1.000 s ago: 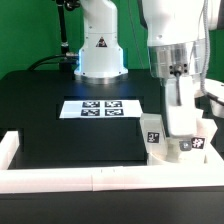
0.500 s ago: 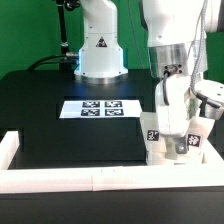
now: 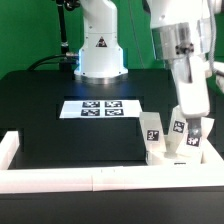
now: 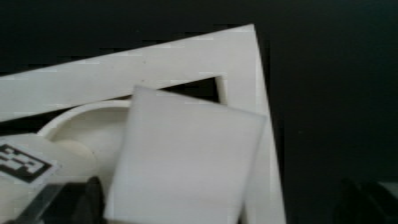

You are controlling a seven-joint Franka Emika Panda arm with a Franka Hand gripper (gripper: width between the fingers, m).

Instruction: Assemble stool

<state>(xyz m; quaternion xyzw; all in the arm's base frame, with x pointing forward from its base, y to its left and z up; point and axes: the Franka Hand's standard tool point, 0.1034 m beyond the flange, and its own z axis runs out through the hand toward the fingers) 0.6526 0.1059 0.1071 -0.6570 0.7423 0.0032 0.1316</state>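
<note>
My claw (image 3: 190,125) hangs wide and empty just above the stool (image 3: 178,143), whose legs (image 3: 151,131) stand upright, seemingly seated in the seat disc (image 4: 80,125), by the corner rails (image 3: 100,178) on the table (image 3: 60,110); next, I judge, another leg.
</note>
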